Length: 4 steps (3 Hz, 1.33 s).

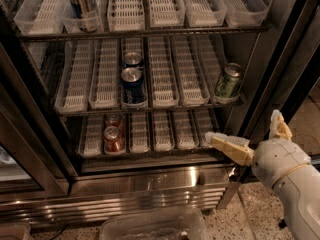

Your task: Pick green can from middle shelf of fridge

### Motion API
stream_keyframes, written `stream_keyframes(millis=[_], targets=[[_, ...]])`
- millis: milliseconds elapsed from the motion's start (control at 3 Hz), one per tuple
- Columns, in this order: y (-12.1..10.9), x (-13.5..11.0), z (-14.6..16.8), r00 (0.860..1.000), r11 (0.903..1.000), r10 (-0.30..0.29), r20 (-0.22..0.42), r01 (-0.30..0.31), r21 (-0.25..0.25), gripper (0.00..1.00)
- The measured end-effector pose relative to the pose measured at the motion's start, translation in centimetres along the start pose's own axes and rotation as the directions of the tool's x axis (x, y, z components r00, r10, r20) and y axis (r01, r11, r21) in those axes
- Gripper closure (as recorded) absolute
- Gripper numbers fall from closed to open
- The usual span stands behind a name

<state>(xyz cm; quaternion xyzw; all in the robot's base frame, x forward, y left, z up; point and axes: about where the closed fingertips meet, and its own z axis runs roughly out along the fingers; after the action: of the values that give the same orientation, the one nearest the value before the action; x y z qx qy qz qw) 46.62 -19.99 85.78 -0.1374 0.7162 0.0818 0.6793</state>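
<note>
The fingers (pixel 227 146) are spread wide with nothing between them, one pale finger reaching left across the front of the bottom rack, the other sticking up by the door frame. The gripper (pixel 242 126) hangs low at the right of the open fridge (pixel 150 184), just above its shiny steel base. The green can (pixel 228 80) stands upright above the fingers, well apart from them, in the rightmost lane at the front edge of the middle shelf (pixel 162 79). Further left on that shelf two blue cans (pixel 133 86) sit one behind the other in a lane. Below them, two red cans (pixel 113 138) share a lane on the bottom rack. On the speckled floor in front lies a clear plastic bin (pixel 150 226).
</note>
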Motion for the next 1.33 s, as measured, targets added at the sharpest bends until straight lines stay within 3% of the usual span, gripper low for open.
stream_keyframes(millis=[333,1333], targets=[[4.7,0.6,3.3,0.996,0.9967,-0.078,0.043,0.079,-0.018,0.0],[5.9,2.4,5.1,0.996,0.9961,-0.084,0.026,0.083,0.03,0.0]])
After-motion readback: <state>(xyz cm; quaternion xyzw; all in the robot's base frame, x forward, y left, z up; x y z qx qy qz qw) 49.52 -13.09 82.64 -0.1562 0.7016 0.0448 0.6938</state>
